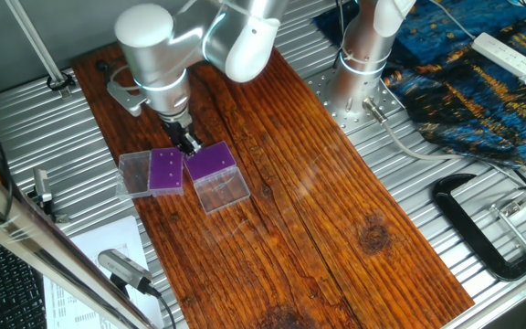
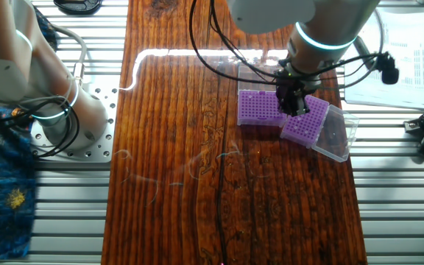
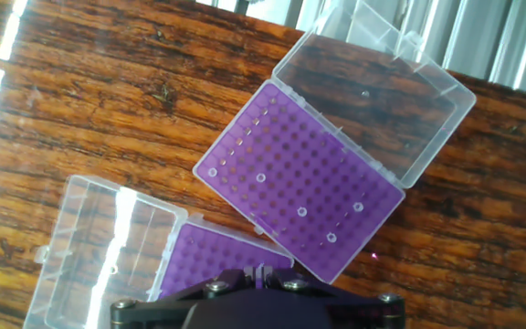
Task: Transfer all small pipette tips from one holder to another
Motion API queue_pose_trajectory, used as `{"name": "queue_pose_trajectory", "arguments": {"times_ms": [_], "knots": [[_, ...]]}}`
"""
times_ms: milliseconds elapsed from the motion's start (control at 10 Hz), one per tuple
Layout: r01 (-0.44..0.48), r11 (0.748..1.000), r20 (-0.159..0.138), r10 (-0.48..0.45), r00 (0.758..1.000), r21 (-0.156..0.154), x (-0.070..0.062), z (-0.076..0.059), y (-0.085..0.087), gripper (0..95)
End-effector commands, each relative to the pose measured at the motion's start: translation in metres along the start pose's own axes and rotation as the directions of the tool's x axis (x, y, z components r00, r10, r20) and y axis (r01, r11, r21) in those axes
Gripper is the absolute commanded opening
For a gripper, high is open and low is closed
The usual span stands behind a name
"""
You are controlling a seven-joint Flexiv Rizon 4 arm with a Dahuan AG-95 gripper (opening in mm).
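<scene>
The wider, lighter-purple rack (image 3: 299, 196) lies with its big clear lid (image 3: 377, 100) open at the upper right. Several small pipette tips (image 3: 301, 211) show as pale rings in it. It also shows in one fixed view (image 1: 211, 162) and the other fixed view (image 2: 305, 121). The narrower, darker rack (image 3: 204, 260) lies at the lower left, its lid (image 3: 99, 247) open to the left. No tips show on its visible part. It also shows in both fixed views (image 1: 165, 171) (image 2: 260, 108). My gripper (image 3: 261, 271) (image 1: 190, 144) (image 2: 294, 109) hovers low where the two racks meet, fingers together. I cannot see whether a tip sits between them.
The racks sit near one end of a wooden board (image 1: 318, 183) on a ribbed metal table. A black clamp (image 1: 482, 228), a blue cloth (image 1: 464, 82) and a power strip (image 1: 505, 53) lie beyond the board. Papers (image 2: 411, 44) and the arm's base (image 1: 363, 55) flank it.
</scene>
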State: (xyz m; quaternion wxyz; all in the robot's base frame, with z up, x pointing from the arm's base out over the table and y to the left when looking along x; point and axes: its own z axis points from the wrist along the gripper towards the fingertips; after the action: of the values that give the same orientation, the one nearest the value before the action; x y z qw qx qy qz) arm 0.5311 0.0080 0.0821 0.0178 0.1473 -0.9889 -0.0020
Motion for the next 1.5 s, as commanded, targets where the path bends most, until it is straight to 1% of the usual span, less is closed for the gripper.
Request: {"name": "queue_pose_trajectory", "arguments": {"times_ms": [100,300,400,500,600,800,1000,1200,1400,1500], "knots": [[0.012,1.0,-0.007,-0.012,1.0,-0.005,-0.003,-0.007,-0.005,0.0],[0.024,1.0,-0.009,-0.024,1.0,-0.006,-0.014,-0.015,-0.01,0.0],[0.027,1.0,-0.013,-0.027,1.0,-0.005,-0.023,-0.02,-0.011,0.0],[0.028,1.0,-0.014,-0.028,1.0,-0.004,-0.027,-0.022,-0.012,0.0],[0.03,1.0,-0.013,-0.03,0.999,-0.001,-0.037,-0.024,-0.014,0.0],[0.035,0.999,-0.012,-0.035,0.999,-0.001,-0.051,-0.023,-0.02,0.0],[0.036,0.999,-0.007,-0.036,0.999,-0.003,-0.059,-0.019,-0.023,0.0],[0.033,0.999,0.0,-0.033,0.999,-0.004,-0.07,-0.016,-0.023,0.0],[0.034,0.999,0.001,-0.034,0.999,-0.009,-0.084,-0.016,-0.02,0.0],[0.033,0.999,0.0,-0.033,0.999,-0.01,-0.088,-0.015,-0.019,0.0]]}}
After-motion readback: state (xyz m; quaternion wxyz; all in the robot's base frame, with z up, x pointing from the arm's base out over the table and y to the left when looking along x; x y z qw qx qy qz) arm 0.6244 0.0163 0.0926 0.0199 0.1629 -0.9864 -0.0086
